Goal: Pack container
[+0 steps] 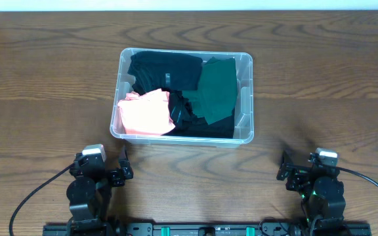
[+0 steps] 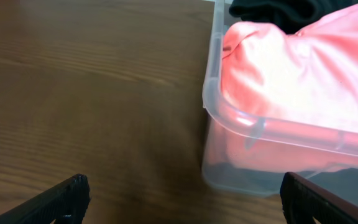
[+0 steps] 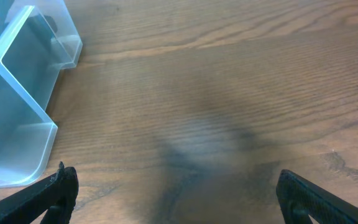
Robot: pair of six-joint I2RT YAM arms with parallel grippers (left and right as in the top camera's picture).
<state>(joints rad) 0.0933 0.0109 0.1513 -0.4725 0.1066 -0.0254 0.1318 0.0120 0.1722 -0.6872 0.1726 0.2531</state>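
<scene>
The clear rectangular plastic container (image 1: 245, 92) sat mid-table on the brown wooden table (image 1: 44, 85), holding black cloth (image 1: 163, 69), dark green cloth (image 1: 216, 88) and salmon-pink cloth (image 1: 146, 113). Nearer, the left fingers (image 2: 61, 202) and right fingers (image 3: 316, 199) were spread wide, empty.

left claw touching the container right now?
Apart. Overhead shows a strip of bare table between the left claw and the container; the left wrist view shows the same gap.
</scene>
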